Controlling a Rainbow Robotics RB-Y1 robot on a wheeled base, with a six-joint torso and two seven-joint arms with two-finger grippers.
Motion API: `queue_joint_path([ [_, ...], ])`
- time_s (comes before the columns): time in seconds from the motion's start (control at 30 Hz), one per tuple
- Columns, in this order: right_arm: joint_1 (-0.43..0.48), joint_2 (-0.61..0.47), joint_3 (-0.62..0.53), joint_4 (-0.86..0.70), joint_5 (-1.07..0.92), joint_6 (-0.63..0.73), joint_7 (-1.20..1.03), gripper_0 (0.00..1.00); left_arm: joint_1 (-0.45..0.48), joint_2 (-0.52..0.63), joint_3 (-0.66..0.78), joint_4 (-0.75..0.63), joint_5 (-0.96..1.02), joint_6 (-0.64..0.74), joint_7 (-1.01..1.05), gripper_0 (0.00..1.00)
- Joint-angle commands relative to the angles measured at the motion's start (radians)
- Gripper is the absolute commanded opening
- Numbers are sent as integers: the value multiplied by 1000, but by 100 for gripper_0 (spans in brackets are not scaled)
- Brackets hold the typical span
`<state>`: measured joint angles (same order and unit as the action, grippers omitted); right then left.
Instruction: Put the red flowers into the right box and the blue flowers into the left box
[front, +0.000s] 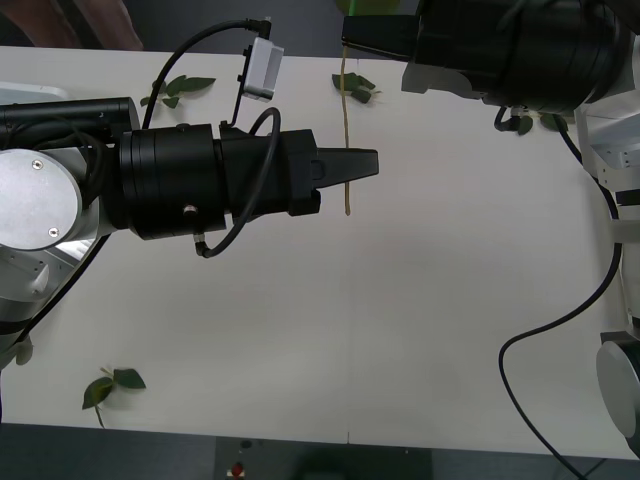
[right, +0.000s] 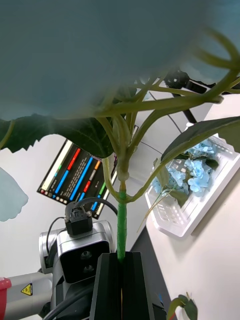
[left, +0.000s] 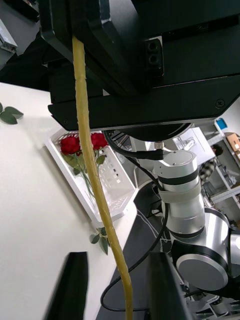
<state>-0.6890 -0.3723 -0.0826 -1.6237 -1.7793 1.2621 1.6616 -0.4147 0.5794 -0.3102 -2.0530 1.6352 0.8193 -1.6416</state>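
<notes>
Since bound for the shallow white plastic left box (right: 187, 222), looks staged as a handover. Reaching across with the black two-finger left gripper (front: 365, 165), fingers spread either side of the hanging stem. Pale-blue fluffy artificial flower (right: 121, 220) pinched firmly in the right gripper (right: 121, 260). Deep red roses (left: 70, 145) lying in the white right box (left: 117, 207).

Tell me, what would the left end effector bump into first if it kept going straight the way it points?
Most likely the thin stem hanging from the right end effector; it already sits between the left end effector's open fingers.
</notes>
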Motion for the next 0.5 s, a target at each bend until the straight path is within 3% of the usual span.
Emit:
queue_joint_path([
  [0.03,-35,3,-16,-35,-17,-4,3,0,-30,7,10,-15,-5,-8,25,0],
  [0.2,-35,3,-16,-35,-17,-4,3,0,-32,4,10,-15,-5,-8,28,0],
  [0.23,-35,3,-16,-35,-17,-4,3,6,-30,4,10,-15,-5,-8,28,0],
  [0.3,-35,3,-16,-35,-17,-4,3,28,-32,4,10,-15,-5,-11,28,0],
  [0.33,-35,3,-16,-35,-17,-4,3,49,-32,4,10,-15,-5,-8,28,0],
  [0.37,-35,3,-16,-35,-17,-4,3,62,-32,4,10,-15,-5,-11,28,0],
  [0.4,-35,3,-16,-35,-17,-4,3,92,-32,4,10,-15,-5,-11,28,0],
  [0.43,-35,3,-16,-35,-17,-4,3,100,-32,5,10,-15,-5,-12,28,0],
  [0.5,-35,3,-16,-35,-17,-4,3,100,-32,5,10,-15,-3,-19,28,0],
])
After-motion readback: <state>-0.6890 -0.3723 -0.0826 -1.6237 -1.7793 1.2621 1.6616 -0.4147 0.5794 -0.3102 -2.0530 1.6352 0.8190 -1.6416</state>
